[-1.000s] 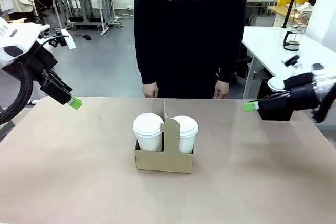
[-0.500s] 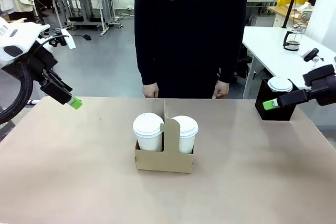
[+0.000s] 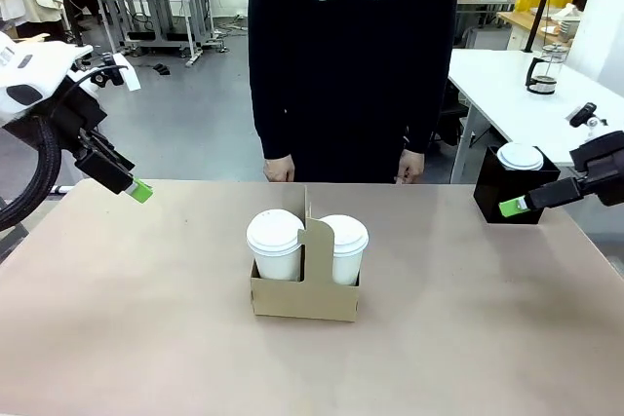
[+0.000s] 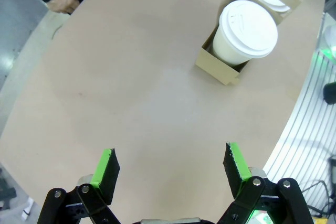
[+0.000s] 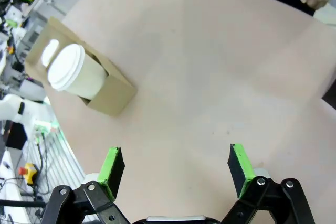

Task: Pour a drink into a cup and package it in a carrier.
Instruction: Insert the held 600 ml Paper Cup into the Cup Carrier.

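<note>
The brown cardboard carrier [image 3: 303, 297] stands in the middle of the table with two lidded white cups in its slots, a left cup [image 3: 275, 244] and a right cup [image 3: 343, 246]. The lids hide any drink. My left gripper [image 3: 137, 189] hangs open over the table's far left, well away from the carrier. Out at the right edge my right gripper [image 3: 513, 207] is open too, beside a black box. From the left wrist, the open gripper [image 4: 170, 167] is empty, with the carrier [image 4: 223, 67] and a cup [image 4: 247, 30] beyond. Past the right gripper [image 5: 176, 165], also open and empty, lie the carrier [image 5: 107, 96] and a cup [image 5: 72, 70].
A person stands at the far side with a hand [image 3: 280, 170] and the other hand [image 3: 409, 169] at the table edge. The black box [image 3: 497, 195] at the right carries another white lidded cup [image 3: 520, 156]. A glass coffee press [image 3: 542, 71] stands on a white side table.
My right gripper has drawn back a little to the right, near the black box. The left arm, the carrier and the cups have stayed put.
</note>
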Robot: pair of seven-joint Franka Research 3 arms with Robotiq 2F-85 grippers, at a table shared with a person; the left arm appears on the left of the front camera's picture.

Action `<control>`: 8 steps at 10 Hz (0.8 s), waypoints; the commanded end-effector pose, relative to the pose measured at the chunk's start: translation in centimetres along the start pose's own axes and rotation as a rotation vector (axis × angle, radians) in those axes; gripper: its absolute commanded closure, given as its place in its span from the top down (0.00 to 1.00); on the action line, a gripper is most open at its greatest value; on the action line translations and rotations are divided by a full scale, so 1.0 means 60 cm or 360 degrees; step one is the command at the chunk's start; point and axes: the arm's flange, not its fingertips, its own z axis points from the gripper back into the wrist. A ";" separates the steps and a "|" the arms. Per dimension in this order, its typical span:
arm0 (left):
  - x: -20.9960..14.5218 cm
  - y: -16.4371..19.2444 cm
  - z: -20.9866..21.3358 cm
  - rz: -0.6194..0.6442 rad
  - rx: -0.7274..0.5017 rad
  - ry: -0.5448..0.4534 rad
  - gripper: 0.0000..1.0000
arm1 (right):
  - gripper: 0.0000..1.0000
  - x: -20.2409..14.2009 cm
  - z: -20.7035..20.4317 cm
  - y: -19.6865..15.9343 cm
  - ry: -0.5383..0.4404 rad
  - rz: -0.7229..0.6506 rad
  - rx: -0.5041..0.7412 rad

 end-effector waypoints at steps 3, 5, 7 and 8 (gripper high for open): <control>-0.001 0.000 0.000 0.0017 -0.0004 0.0003 1.00 | 1.00 0.004 0.003 0.006 -0.0015 0.0004 -0.0005; -0.001 0.000 0.000 0.0017 -0.0004 0.0003 1.00 | 1.00 0.004 0.003 0.006 -0.0015 0.0004 -0.0005; -0.001 0.000 0.000 0.0017 -0.0004 0.0003 1.00 | 1.00 0.004 0.003 0.006 -0.0015 0.0004 -0.0005; -0.001 0.000 0.000 0.0017 -0.0004 0.0003 1.00 | 1.00 0.004 0.003 0.006 -0.0015 0.0004 -0.0005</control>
